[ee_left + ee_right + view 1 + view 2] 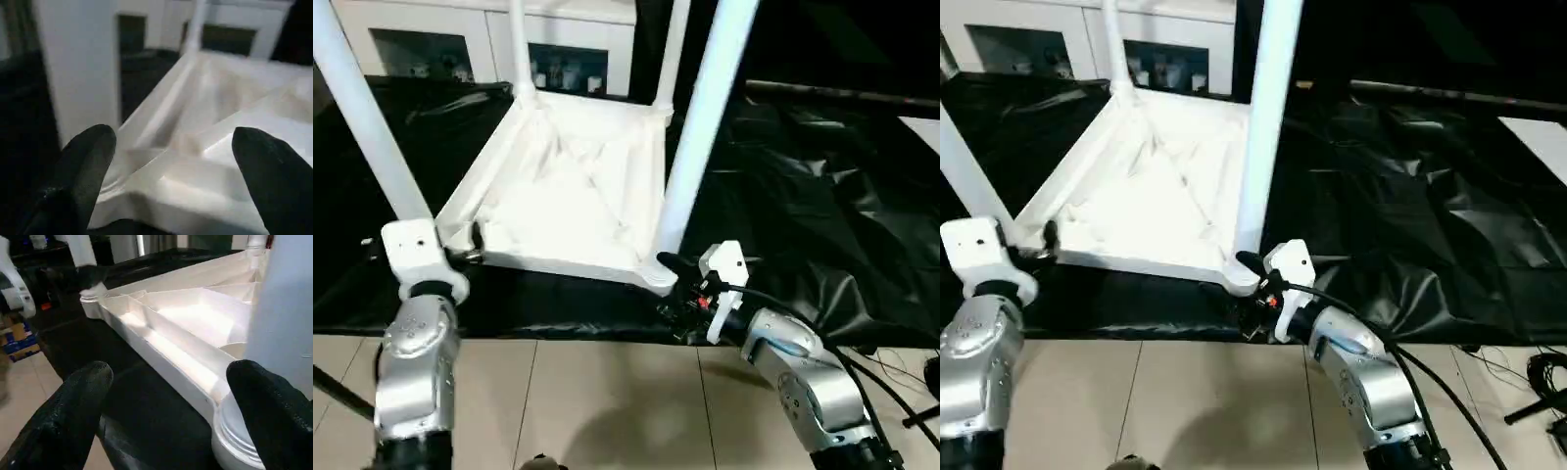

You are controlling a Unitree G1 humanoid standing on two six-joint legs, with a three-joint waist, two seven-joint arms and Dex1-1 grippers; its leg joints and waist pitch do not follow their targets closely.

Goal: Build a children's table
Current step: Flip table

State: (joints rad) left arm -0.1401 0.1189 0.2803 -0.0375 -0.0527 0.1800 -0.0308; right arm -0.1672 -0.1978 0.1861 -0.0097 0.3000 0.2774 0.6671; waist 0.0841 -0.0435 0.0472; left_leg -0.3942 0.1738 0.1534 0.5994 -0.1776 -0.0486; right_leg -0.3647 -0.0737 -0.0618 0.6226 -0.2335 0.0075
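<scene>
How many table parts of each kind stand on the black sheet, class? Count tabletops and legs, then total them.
tabletop: 1
legs: 4 (near left, near right, far left, far right)
Total: 5

The surface (822, 225) is covered with crumpled black sheeting that runs to its near edge, where tiled floor (607, 401) begins. The white tabletop (568, 186) lies upside down directly on the sheeting, left of centre, ribbed underside facing up. Four white legs stand upright in its corner sockets: at 7 o'clock (362, 117), 5 o'clock (700, 127), 11 o'clock (519, 44) and 1 o'clock (673, 49). From 2 to 4 o'clock the sheeting is bare.
</scene>
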